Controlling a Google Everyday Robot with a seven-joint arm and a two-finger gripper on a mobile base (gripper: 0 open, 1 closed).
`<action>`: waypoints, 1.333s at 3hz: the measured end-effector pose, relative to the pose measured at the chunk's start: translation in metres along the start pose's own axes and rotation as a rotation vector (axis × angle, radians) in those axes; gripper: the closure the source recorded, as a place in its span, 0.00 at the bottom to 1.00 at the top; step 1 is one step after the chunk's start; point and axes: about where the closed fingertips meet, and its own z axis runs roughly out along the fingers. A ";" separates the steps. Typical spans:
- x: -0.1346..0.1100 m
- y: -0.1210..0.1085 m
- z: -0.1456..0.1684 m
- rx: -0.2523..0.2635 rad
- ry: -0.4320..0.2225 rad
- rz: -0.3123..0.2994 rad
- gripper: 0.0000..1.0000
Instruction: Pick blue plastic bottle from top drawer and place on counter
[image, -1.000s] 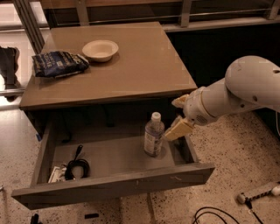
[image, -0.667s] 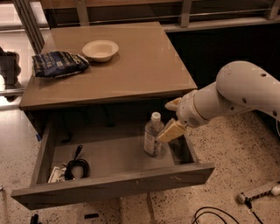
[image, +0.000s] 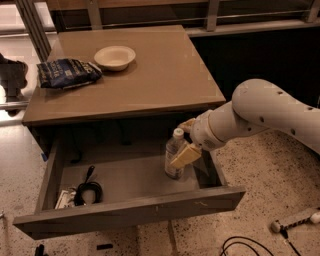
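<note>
One second's change: claw (image: 182, 150) has moved in onto the blue plastic bottle (image: 171, 146).
Bottle hasn't budged: upright at the right-hand end of the open top drawer (image: 130, 210), just below the bench (image: 160, 75) edge. Claw was just beside it a second ago and now overlaps its body. It's still apart, not clamped. My read: approach done, grasp pending. Next I squeeze, lift straight up clear of the drawer, then set it on the bench.

One end effector (image: 181, 145) at one bottle (image: 171, 150), one bowl (image: 114, 56), one bag (image: 67, 73)
</note>
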 end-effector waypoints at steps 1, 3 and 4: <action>0.000 0.003 0.012 -0.014 -0.017 -0.012 0.18; 0.006 0.003 0.032 -0.009 -0.037 -0.046 0.13; 0.011 -0.004 0.040 0.021 -0.025 -0.072 0.15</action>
